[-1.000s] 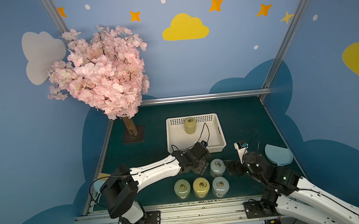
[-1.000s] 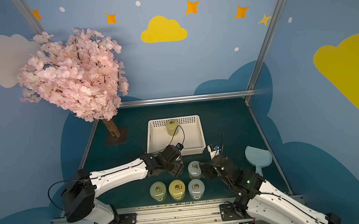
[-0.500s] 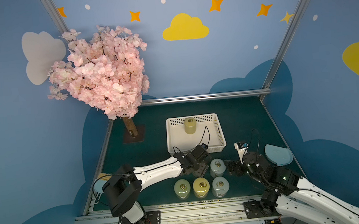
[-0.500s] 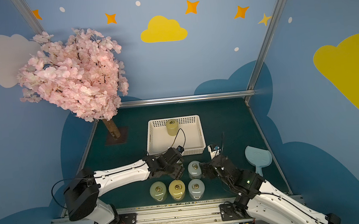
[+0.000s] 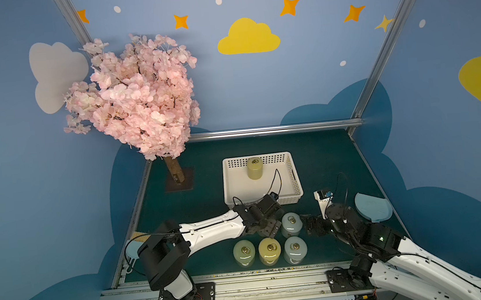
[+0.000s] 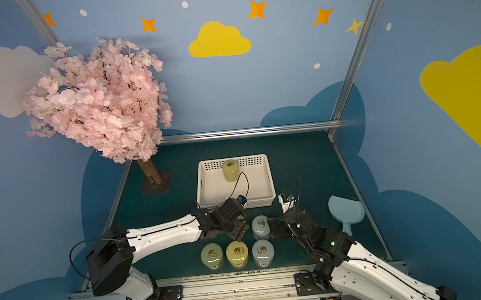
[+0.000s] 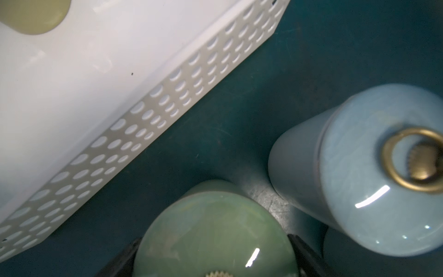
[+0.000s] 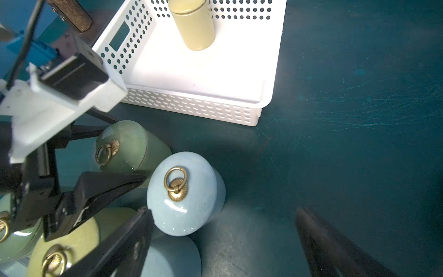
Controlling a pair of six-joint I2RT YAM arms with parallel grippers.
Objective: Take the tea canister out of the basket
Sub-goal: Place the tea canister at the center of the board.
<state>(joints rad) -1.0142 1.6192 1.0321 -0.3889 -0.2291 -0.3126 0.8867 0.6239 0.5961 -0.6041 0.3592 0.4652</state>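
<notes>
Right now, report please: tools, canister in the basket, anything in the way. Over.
Right tool open, empty. Left tool astride green canister, grip unclear. Yellow canister upright in basket, untouched. Nothing over it.

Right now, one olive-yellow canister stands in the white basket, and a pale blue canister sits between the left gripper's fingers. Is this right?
Not quite. The right wrist view shows a green canister between the fingers of the left gripper; a pale blue canister stands beside it, outside them. The olive-yellow canister does stand in the white basket.
</notes>
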